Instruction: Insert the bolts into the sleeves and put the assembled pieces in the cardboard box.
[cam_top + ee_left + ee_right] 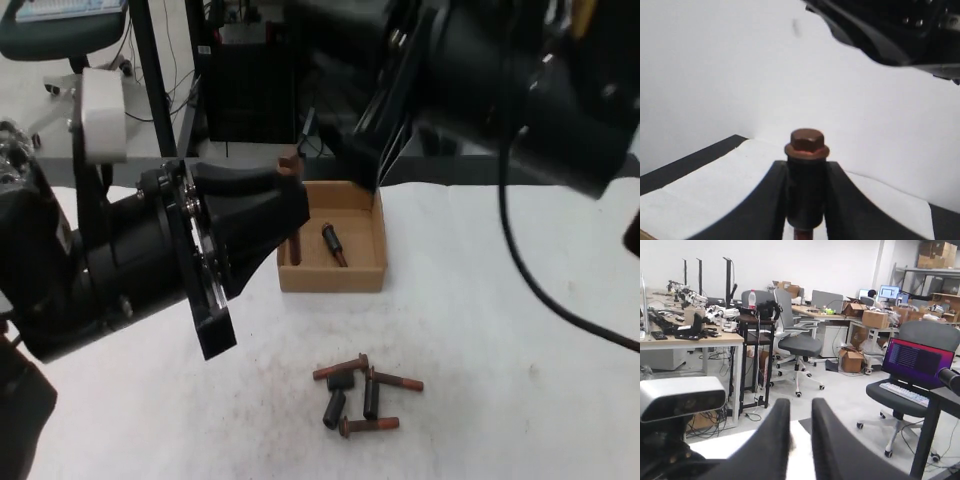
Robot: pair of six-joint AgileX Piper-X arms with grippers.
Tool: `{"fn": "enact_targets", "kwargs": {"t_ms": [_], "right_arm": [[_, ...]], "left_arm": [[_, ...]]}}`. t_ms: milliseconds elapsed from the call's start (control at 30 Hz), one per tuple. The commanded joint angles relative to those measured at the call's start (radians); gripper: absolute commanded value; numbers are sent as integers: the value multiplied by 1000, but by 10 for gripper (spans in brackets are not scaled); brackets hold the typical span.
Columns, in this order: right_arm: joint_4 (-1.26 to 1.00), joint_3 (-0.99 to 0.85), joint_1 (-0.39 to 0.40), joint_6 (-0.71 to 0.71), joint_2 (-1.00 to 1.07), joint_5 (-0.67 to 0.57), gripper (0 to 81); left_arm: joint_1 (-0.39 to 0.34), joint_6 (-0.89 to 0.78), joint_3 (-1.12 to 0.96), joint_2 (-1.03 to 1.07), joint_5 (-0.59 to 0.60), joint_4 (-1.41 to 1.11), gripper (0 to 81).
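My left gripper [806, 172] is shut on a black sleeve [805, 192] with a copper bolt [806, 142] through it, head on top. In the high view the left gripper [292, 205] holds this piece [295, 245] upright over the left part of the cardboard box [330, 278], its lower end in the air well above it. Another assembled piece [333, 243] lies on the box floor. Loose bolts [340, 370] and black sleeves [334, 408] lie in a cluster nearer the front of the bench. My right gripper [800, 412] points out into the room, raised, a narrow gap between its fingers, nothing in it.
The right arm [520, 90] hangs high over the back right of the bench and shows as a dark bulk [900, 30] in the left wrist view. White cloth [500, 330] covers the bench. Office desks and chairs [795, 345] stand beyond.
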Motion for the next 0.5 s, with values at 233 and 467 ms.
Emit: {"fn": "enact_targets", "kwargs": {"t_ms": [233, 467], "right_arm": [[-10, -8, -4, -65, -13, 66, 8], [264, -8, -80, -151, -13, 340, 8]], "left_arm": [[1, 41, -7, -4, -66, 12, 3], [13, 39, -113, 8, -273, 253, 3]]}}
